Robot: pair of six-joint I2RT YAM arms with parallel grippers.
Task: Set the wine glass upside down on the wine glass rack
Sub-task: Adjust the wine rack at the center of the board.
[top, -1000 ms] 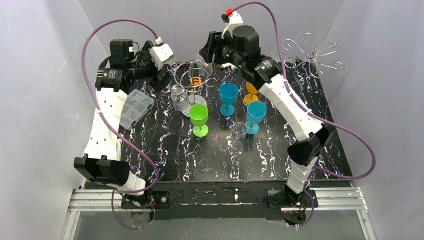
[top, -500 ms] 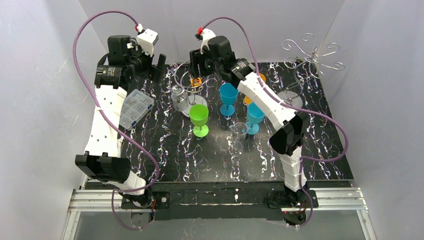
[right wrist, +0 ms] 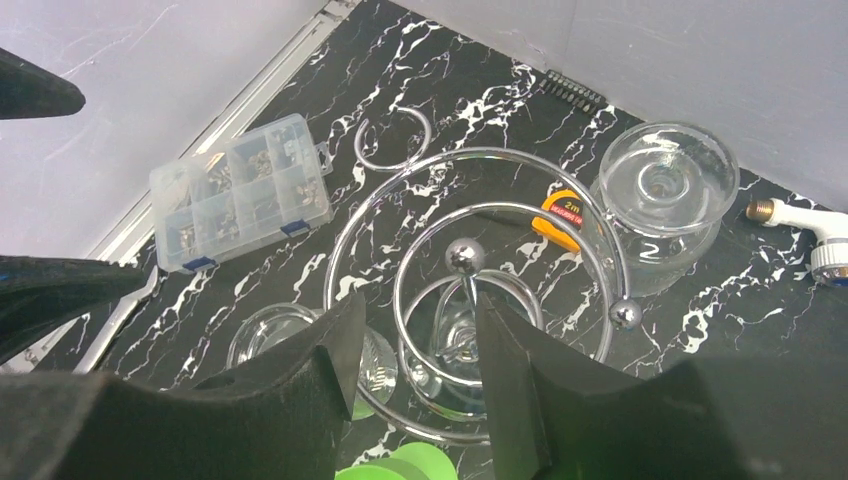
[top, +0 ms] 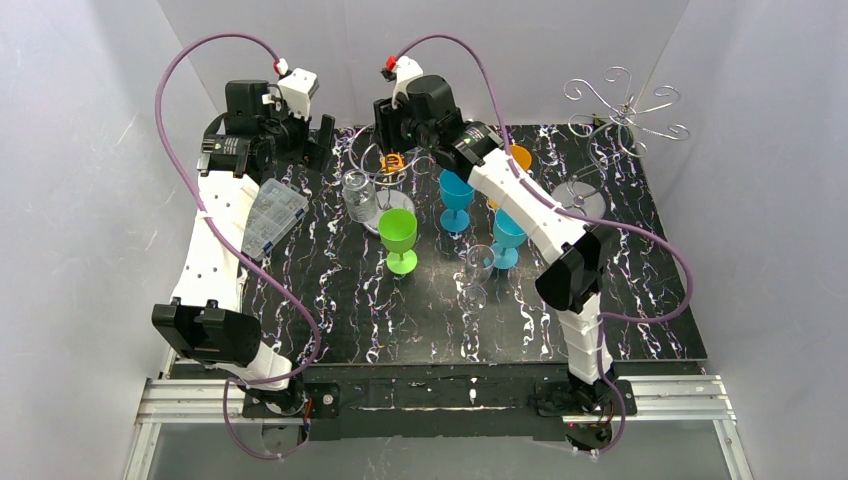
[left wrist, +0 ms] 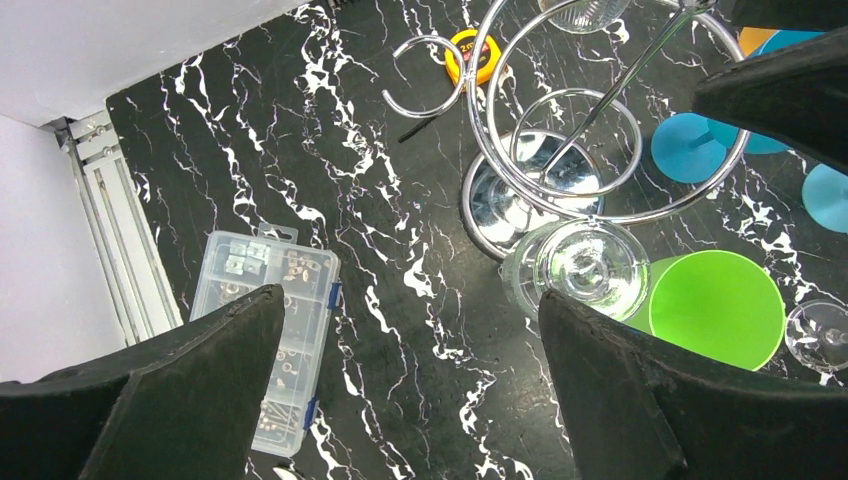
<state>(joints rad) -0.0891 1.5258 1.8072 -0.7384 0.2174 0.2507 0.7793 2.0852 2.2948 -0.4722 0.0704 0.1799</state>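
Observation:
The wine glass rack (top: 625, 108), tall silver wire with scroll arms, stands at the back right with nothing on it. A clear wine glass (top: 357, 190) (left wrist: 585, 265) (right wrist: 262, 345) stands by the loop stand, and a smaller one (top: 479, 262) sits mid-table. Another clear glass (right wrist: 665, 185) stands behind the loop stand. My right gripper (top: 392, 125) (right wrist: 418, 305) hovers over the loop stand, jaws partly apart and holding nothing. At the back left my left gripper (top: 318, 137) (left wrist: 408, 300) hangs wide open above bare table.
A short wire stand of round loops (top: 385, 165) (left wrist: 580, 120) (right wrist: 470, 260) lies under the right gripper. Near it are an orange tape measure (right wrist: 563, 215), a green goblet (top: 398, 232), two blue goblets (top: 457, 190) and an orange one (top: 520, 158). A clear parts box (top: 270, 215) lies at left.
The right arm has swung left from the back middle to above the loop stand, and its jaws have narrowed. The left wrist has turned at the back left.

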